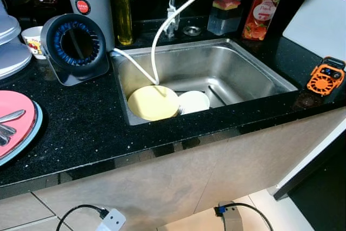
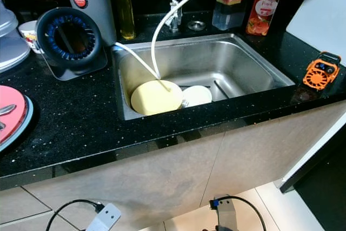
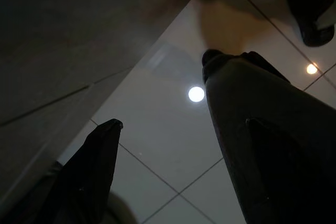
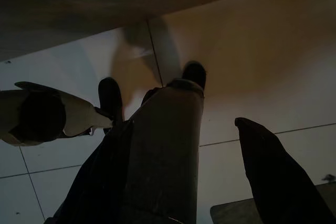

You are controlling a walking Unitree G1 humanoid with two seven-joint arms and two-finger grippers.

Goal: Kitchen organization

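Both pincers hang low beside the cabinet front, well below the counter and well apart from the dishes in the sink; the left gripper (image 3: 163, 150) shows its two black fingers spread wide over pale floor tiles, with a bright ceiling-light reflection between them; the right gripper (image 4: 210, 145) likewise has its fingers standing apart above the tiled floor, in dim light.

Up on the black speckled countertop (image 1: 86, 128), the steel sink (image 1: 232, 68) holds a pale yellow plate (image 1: 153, 103) at its front left corner, leaning against the basin wall, with a smaller white plate (image 1: 193, 101) just beside it and partly tucked behind; a white hose (image 1: 162, 36) curves down from the tap area and bends at the yellow plate's upper edge, running back up to the sink's left rim.

Left of the sink stands a round black-and-blue device (image 1: 74, 44) on a stand, in front of a grey cylindrical appliance (image 1: 89, 1); a bottle of yellow oil (image 1: 122, 12) stands next to it; behind the sink are a sponge holder (image 1: 224, 15) and an orange soap bottle (image 1: 262, 10); a pink plate (image 1: 16, 120) with cutlery lies at the far left edge; a small orange gadget (image 1: 326, 76) sits right of the sink.
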